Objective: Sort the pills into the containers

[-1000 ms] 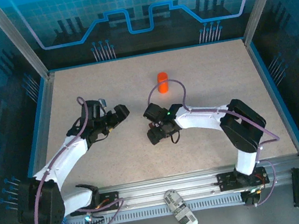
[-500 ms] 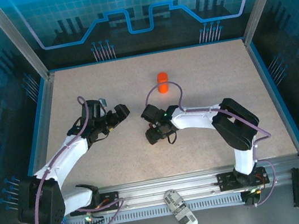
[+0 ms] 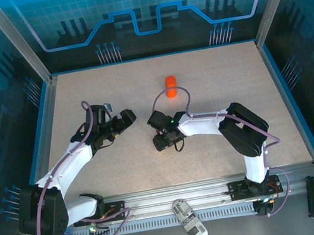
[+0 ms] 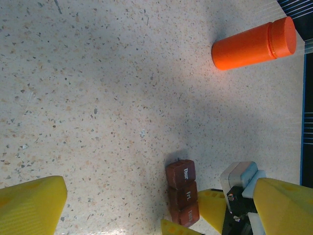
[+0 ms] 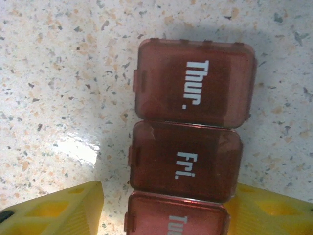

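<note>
My right gripper [image 3: 160,143] straddles the pill box [image 5: 188,122], jaws apart.
From above, I see the left gripper [image 3: 124,118] nearby over the table [image 3: 228,75]. Left wrist: its fingers [image 4: 32,203] gape, empty; orange bottle [image 4: 254,43] lies beyond. Right wrist (it reads Thur., Fri.): one finger [image 5: 54,210] stands clear of the box.

Speckled beige tabletop [image 3: 222,76] beneath the left gripper [image 3: 128,117] and right gripper [image 3: 160,144], bordered by a blue rim [image 3: 43,127]. Beyond both, a blue-lit back wall [image 3: 145,11] with circuit-style line art, flanked by slanting aluminium posts [image 3: 15,42]. Just beside the right gripper's fingers [image 5: 54,210], a bright glare patch [image 5: 78,149].
</note>
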### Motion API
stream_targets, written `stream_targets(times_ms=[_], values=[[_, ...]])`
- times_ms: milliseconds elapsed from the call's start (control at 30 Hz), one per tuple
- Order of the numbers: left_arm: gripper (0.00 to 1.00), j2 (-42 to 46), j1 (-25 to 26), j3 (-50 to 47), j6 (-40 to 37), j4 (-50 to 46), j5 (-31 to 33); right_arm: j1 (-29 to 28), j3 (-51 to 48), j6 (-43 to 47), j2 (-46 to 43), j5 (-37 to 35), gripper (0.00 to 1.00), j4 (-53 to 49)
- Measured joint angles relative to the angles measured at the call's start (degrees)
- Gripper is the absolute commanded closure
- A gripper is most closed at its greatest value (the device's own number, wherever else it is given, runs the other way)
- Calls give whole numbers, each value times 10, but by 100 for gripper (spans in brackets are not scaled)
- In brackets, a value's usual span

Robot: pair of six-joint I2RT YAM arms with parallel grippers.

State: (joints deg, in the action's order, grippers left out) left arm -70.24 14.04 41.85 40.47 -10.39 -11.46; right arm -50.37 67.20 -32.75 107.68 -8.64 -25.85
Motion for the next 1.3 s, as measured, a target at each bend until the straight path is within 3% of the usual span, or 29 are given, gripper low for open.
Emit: stream_targets(times_ms=[400,567,833,1067,1300], values=[[1,0,0,0,1,0,-1,0,-1,-2,1,-8,64,10],[1,1,0,0,6,2,-13,6,-27,3,-21,3,66,28],[1,22,10,-1,63,56,-74,80,-98,21,-180,84,66,78],[1,15,69,-8,156,165,-111,131,-131,32,-283,162,67,120],[2,-37,125,5,213,247,-120,133,-143,35,-302,194,68,126]])
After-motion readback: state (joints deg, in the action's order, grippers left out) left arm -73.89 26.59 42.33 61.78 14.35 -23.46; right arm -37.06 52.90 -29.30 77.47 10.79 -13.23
